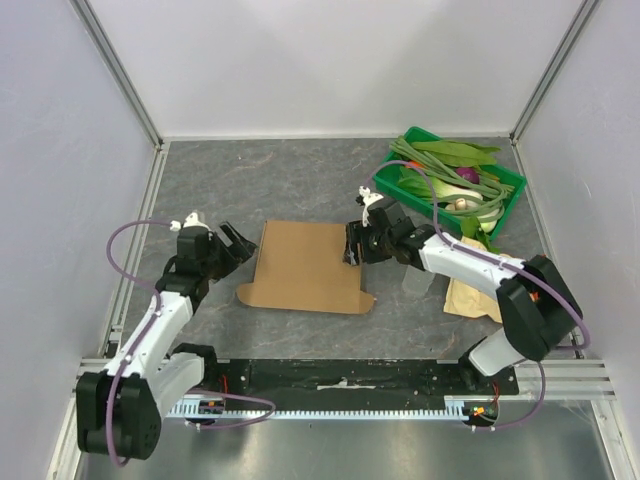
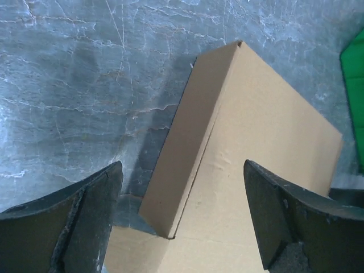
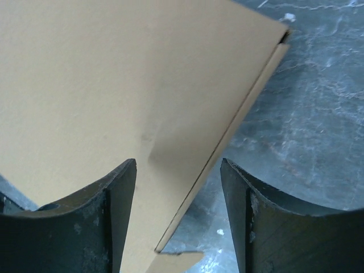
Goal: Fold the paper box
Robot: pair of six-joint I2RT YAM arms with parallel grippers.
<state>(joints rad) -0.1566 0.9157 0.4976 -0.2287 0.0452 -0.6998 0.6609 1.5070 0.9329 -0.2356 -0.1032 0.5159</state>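
Note:
The paper box point(image 1: 305, 265) is brown cardboard, already folded up with its lid down and its front flap sticking out, in the middle of the table. My left gripper point(image 1: 235, 240) is wide open just off its left edge. In the left wrist view the box point(image 2: 261, 131) has its left side flap point(image 2: 187, 142) folded upright, and my left gripper point(image 2: 182, 210) hovers over that crease. My right gripper point(image 1: 352, 245) is open at the box's right edge. In the right wrist view my right gripper point(image 3: 178, 187) straddles the box's edge point(image 3: 170, 114) without closing on it.
A green tray point(image 1: 512, 185) of vegetables stands at the back right; its corner shows in the left wrist view point(image 2: 355, 102). A tan snack bag point(image 1: 470, 295) and a clear plastic container lie under the right arm. White walls enclose the table.

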